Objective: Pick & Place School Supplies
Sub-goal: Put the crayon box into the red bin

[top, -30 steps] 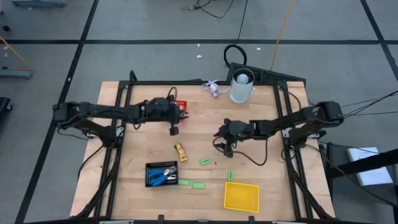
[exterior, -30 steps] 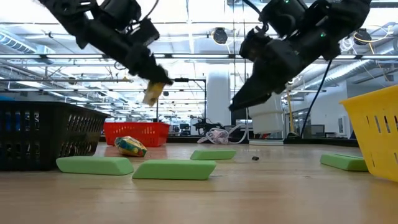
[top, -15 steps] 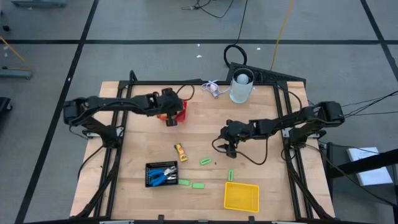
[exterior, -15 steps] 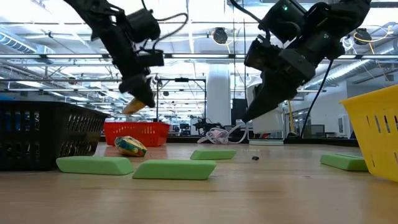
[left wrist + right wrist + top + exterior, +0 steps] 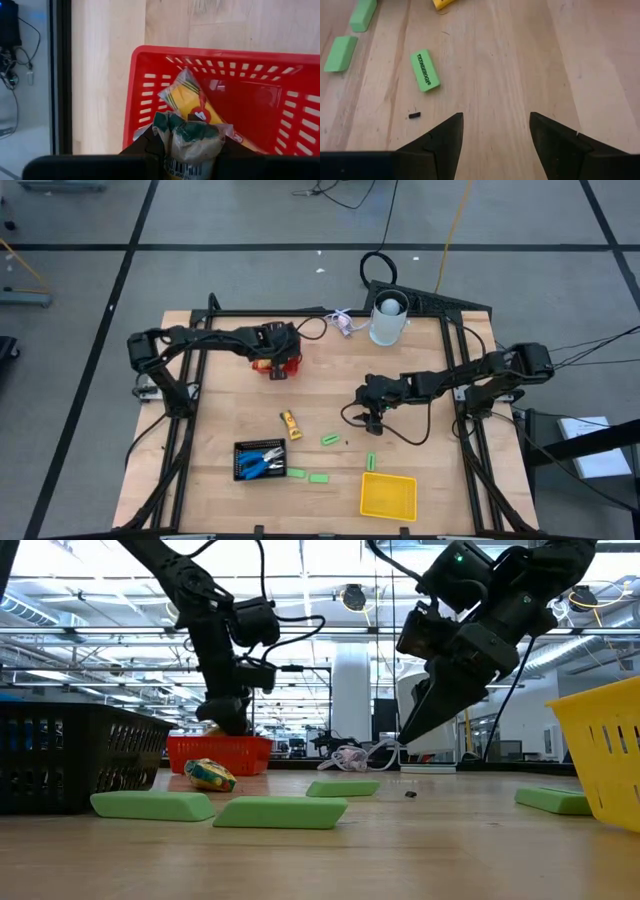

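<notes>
While my left pincer [image 5: 192, 150] is gripping a yellow packet [image 5: 187, 142] directly above the red basket [image 5: 150, 85], upper left, my open right pincer [image 5: 495, 132] is waiting.

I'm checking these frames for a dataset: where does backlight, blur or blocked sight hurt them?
Low view: bright ceiling lights behind turn both arms into dark silhouettes. The near green bars look soft. Left wrist view: the wrapped pack in the left gripper hides part of the red basket. Right wrist view: even light, with print readable on the green bar.
</notes>
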`<action>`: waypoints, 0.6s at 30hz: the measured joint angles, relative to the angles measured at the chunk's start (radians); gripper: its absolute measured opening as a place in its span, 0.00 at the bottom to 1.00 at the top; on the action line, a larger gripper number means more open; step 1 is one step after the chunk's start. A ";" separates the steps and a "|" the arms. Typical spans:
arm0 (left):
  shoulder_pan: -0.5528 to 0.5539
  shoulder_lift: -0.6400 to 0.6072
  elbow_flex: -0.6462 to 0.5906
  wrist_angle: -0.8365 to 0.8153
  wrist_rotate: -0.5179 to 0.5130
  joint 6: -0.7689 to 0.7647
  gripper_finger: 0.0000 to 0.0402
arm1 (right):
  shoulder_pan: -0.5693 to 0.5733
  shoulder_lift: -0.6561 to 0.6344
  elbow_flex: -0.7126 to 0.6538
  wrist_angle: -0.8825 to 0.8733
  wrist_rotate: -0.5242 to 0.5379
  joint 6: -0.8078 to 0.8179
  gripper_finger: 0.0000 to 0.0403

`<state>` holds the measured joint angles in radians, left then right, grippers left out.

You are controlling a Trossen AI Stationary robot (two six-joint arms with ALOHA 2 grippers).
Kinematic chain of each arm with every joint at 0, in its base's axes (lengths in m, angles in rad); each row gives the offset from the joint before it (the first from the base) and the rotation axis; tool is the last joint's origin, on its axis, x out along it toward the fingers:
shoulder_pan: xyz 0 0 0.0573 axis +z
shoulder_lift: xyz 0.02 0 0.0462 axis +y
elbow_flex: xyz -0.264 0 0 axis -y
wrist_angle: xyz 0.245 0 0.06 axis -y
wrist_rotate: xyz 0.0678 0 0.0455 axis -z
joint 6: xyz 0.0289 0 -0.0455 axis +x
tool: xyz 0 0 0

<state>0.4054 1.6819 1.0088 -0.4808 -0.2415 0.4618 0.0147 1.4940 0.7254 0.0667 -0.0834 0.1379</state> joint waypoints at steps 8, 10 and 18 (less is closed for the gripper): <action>0.001 -0.033 -0.002 0.006 0.020 -0.023 0.37 | 0.000 0.000 0.000 -0.004 0.000 0.000 0.53; 0.001 -0.047 -0.003 0.010 0.031 -0.023 0.46 | 0.000 0.000 0.000 -0.004 0.001 0.000 0.54; -0.003 -0.115 -0.003 0.029 0.023 -0.026 0.66 | 0.000 0.000 0.000 -0.005 0.002 0.004 0.53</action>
<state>0.4025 1.5671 1.0058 -0.4519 -0.2184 0.4362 0.0147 1.4940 0.7254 0.0616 -0.0813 0.1419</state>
